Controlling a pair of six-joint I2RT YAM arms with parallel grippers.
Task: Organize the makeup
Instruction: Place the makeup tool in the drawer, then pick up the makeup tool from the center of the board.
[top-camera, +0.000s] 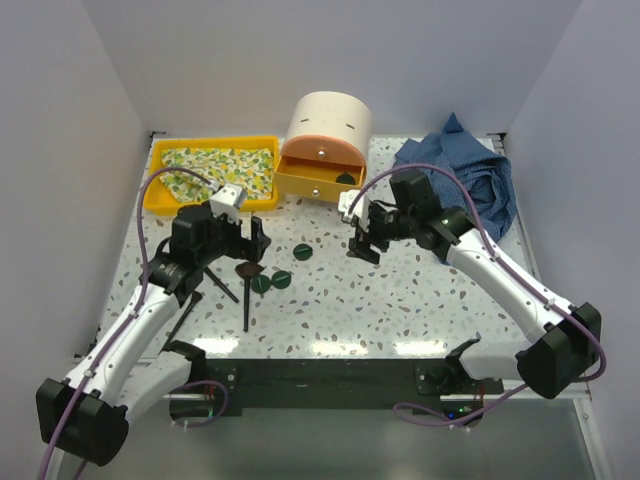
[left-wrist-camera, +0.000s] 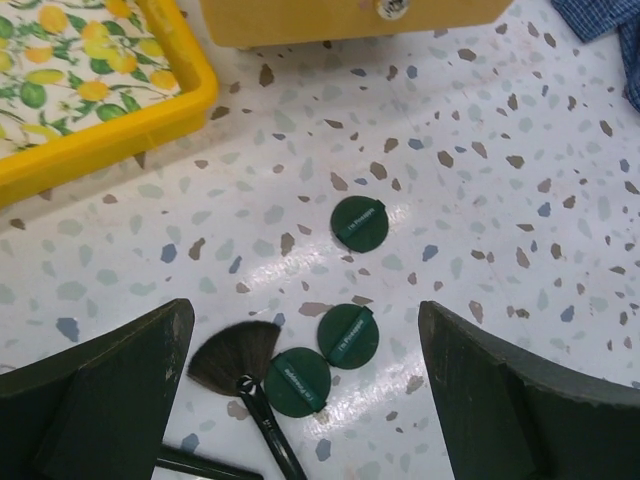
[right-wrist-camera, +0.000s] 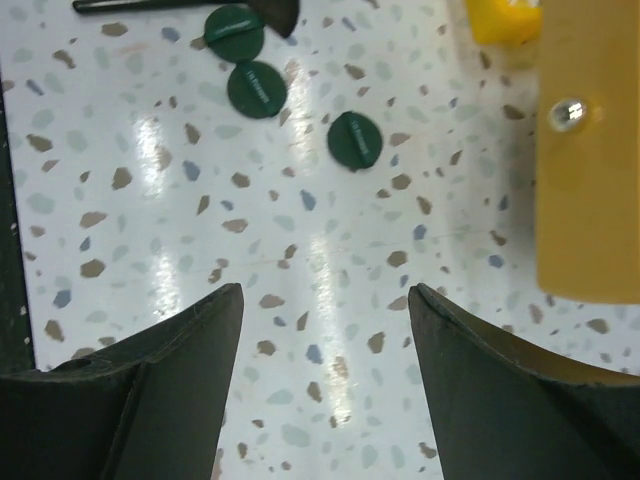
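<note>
speckled white terrazzo table (top-camera: 400, 300) inside plain pale walls, seen from above and from both my wrists. my left gripper (left-wrist-camera: 305, 305) hangs over the near left of the table, its fingers spread wide with nothing between them. straight below it a pair of green discs (left-wrist-camera: 347, 335) lie edge to edge, and the fan brush (left-wrist-camera: 235, 360) rests with its dark bristles against the nearer one, handle pointing towards my base. a lone green disc (left-wrist-camera: 359, 222) lies a little farther back, apart from the pair. two thin brushes (top-camera: 215, 285) lie just left of the fan brush, near my left arm. my right gripper (right-wrist-camera: 325, 290) hovers at mid table, fingers apart and holding nothing, bare table under them. just behind it an open yellow drawer (top-camera: 315, 183) juts from a round cream organizer (top-camera: 330, 120), with what looks like another dark disc inside. a yellow tray (left-wrist-camera: 110, 140) at back left holds a lemon-print cloth (top-camera: 215, 165). a blue cloth (top-camera: 470, 170) is heaped at back right.
</note>
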